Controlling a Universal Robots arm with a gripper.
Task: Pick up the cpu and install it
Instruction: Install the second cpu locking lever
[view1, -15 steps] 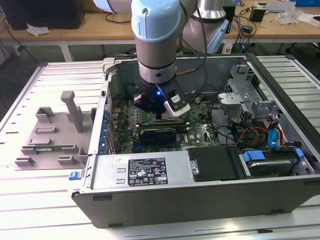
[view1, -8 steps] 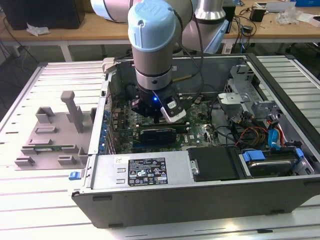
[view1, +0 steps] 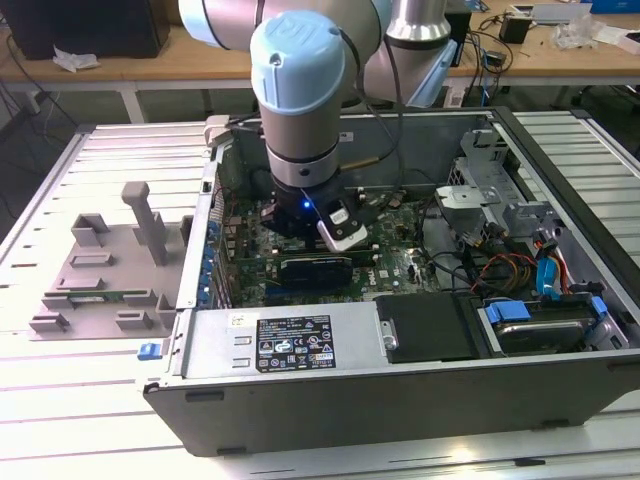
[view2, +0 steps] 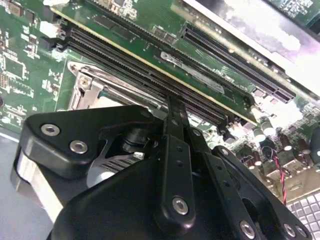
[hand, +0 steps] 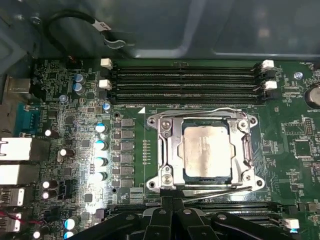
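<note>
Hand (hand: 172, 202) black, metal-linked, fingers pressed together and holding nothing, tips just beside the socket frame (hand: 165, 150) at the frame's 6 o'clock edge in the first wrist view. Cpu (hand: 207, 151) flat, square, silver-grey, sits inside that shiny metal frame on the green motherboard (hand: 80, 165). Exterior view shows the arm (view1: 300, 110) reaching down into the open grey computer case (view1: 400, 385) on the slatted table (view1: 60, 390).

A slatted metal table (view1: 60, 420) is seen in the exterior view. A wooden workbench (view1: 130, 66), strewn with cables, is set behind it at twelve o'clock, over a dark floor (view1: 30, 140).
</note>
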